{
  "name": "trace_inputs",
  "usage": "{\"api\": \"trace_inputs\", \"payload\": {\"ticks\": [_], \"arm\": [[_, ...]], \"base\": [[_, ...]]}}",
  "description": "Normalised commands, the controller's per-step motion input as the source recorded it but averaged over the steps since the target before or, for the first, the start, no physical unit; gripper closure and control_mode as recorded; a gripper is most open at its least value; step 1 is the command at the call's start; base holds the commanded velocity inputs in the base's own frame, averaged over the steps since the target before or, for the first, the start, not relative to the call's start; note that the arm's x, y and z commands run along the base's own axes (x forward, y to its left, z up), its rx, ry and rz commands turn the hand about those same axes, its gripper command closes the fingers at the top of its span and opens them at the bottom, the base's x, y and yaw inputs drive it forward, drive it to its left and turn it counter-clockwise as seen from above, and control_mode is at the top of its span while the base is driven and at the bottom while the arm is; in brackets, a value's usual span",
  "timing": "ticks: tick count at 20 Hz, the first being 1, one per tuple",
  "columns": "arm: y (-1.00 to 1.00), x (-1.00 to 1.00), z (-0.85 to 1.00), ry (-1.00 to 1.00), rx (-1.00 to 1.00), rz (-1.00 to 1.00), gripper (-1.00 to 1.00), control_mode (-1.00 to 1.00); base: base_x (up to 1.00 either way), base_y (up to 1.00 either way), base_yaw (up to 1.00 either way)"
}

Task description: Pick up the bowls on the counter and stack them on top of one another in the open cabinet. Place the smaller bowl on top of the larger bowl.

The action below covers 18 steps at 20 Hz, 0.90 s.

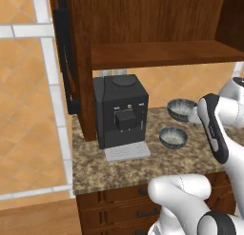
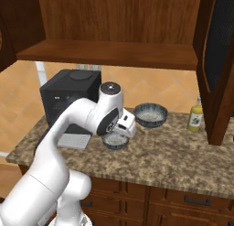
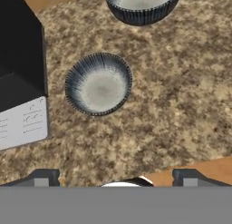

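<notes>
Two grey ribbed bowls stand on the speckled counter (image 1: 190, 155). The smaller bowl (image 1: 173, 137) (image 2: 115, 140) (image 3: 99, 84) is nearer the front, right of the coffee machine. The larger bowl (image 1: 181, 109) (image 2: 150, 114) (image 3: 141, 5) sits behind it, closer to the wall. Both show pale speckled insides. My gripper (image 3: 116, 180) hovers above the counter, on the near side of the smaller bowl, open wide with nothing between its fingertips (image 3: 43, 177). The open cabinet shelf (image 1: 162, 53) (image 2: 109, 53) hangs above, bare.
A black coffee machine (image 1: 121, 110) (image 2: 68, 94) with a grey drip tray stands at the counter's left. A yellow bottle (image 2: 196, 115) stands at the right, under the open cabinet door (image 2: 219, 60). Another door with a long black handle (image 1: 66, 53) hangs left.
</notes>
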Motion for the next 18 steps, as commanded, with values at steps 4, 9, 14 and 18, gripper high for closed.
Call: {"api": "trace_inputs", "payload": {"ticks": [4, 9, 14, 18], "arm": [[-0.43, 0.35, -0.29, 0.09, 0.05, -0.08, -1.0, -1.0], [-0.38, 0.47, -0.16, 0.11, 0.09, -0.03, -1.0, -1.0], [-0.16, 0.39, -0.24, 0.08, 0.04, 0.0, -1.0, -1.0], [0.03, 0.25, -0.42, 0.0, 0.0, -0.01, -1.0, -1.0]], "base": [[0.0, 0.0, 0.0], [0.0, 0.0, 0.0], [0.0, 0.0, 0.0], [0.0, 0.0, 0.0]]}}
